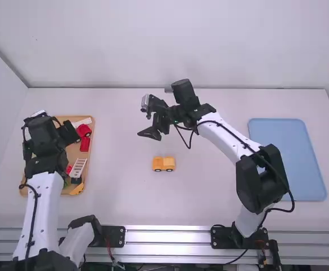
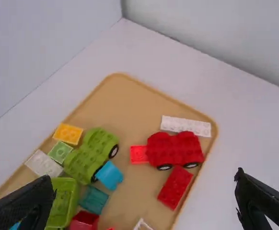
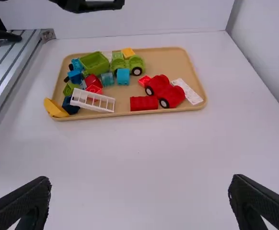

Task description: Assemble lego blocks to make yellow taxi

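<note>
I have my right fingers (image 1: 144, 125) spread wide above the table (image 1: 210, 197), between the yellow toy car (image 1: 164, 164) and the back edge, with nothing in their grip. The car stands upright on its wheels near the table's middle, a little closer to the front edge than the back — well apart from both trays. My left fingers (image 1: 47, 138) are over the wooden tray (image 2: 125, 79) near the table's left edge; they too are wide apart and empty.

Inside that tray, a yellow block (image 2: 68, 133) lies by the left rim, near the green car (image 2: 92, 154). The red car (image 2: 174, 150) sits towards the back right corner, with a white block (image 2: 185, 126) behind it and a red block (image 2: 176, 188) in front, along the right rim. A white ladder (image 3: 92, 100) lies towards the front right corner, and a yellow curved piece (image 3: 55, 108) rests at that corner — partly over the rim. The light blue tray (image 1: 289, 158) lies near the table's right edge, beyond my right arm.
</note>
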Controlling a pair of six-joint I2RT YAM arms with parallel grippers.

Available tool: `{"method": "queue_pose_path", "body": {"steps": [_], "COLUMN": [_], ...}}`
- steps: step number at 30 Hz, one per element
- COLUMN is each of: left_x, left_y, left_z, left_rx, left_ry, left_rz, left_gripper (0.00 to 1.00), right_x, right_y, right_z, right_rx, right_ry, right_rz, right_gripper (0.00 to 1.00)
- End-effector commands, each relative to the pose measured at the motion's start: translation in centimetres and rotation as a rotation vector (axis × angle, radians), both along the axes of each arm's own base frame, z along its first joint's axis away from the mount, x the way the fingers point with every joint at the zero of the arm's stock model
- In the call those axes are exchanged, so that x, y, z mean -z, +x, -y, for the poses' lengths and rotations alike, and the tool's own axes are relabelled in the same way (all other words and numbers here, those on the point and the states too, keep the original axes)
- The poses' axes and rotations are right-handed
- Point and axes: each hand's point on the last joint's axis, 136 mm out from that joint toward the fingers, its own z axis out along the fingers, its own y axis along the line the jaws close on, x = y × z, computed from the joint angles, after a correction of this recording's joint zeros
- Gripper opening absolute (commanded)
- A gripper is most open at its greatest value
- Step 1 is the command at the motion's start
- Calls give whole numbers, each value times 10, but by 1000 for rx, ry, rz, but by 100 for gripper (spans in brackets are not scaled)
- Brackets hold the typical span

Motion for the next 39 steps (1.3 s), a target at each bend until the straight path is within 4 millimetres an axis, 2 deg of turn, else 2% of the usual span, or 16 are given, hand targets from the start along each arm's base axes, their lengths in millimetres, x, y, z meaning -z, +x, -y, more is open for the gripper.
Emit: {"method": "queue_pose_path", "body": {"steps": [1, 7, 9, 13, 16, 17, 20, 25, 28, 30, 31, 34, 39], "left_x": [-13, -12, -15, -18, -10, -3, 5, 30, 50, 60, 74, 100, 141], "left_y": [-10, -16, -21, -16, -19, -22, -17, 0, 24, 30, 34, 38, 51], "left_z": [-21, -24, -31, -40, -53, -66, -83, -114, -129, -137, -146, -157, -168], "left_rx": [-161, -208, -223, -162, -191, -248, -282, -322, -249, -252, -270, -302, -365], "left_ry": [8, -20, -29, -94, -170, -210, -243, -363, -462, -490, -528, -592, -665], "left_rz": [38, 42, 33, 30, -5, -39, -94, -243, -327, -359, -406, -479, -513], "left_gripper": [99, 99, 99, 99, 99, 99, 99, 99, 99, 99, 99, 99, 99], "right_x": [-22, -15, -15, -15, -14, -12, -9, -5, -5, -5, -5, -4, -1], "right_y": [4, 13, 13, 13, 17, 23, 29, 33, 33, 33, 33, 33, 31], "right_z": [2, 6, 6, 6, 7, 9, 10, 9, 9, 9, 9, 10, 11], "right_rx": [19, 73, 71, 58, 74, 107, 146, 177, 177, 177, 177, 178, 176], "right_ry": [20, -26, -25, -28, -36, -56, -82, -115, -115, -115, -115, -117, -127], "right_rz": [35, 45, 46, 77, 87, 104, 115, 139, 138, 138, 138, 134, 122], "right_gripper": [99, 99, 99, 99, 99, 99, 99, 99, 99, 99, 99, 99, 99]}}
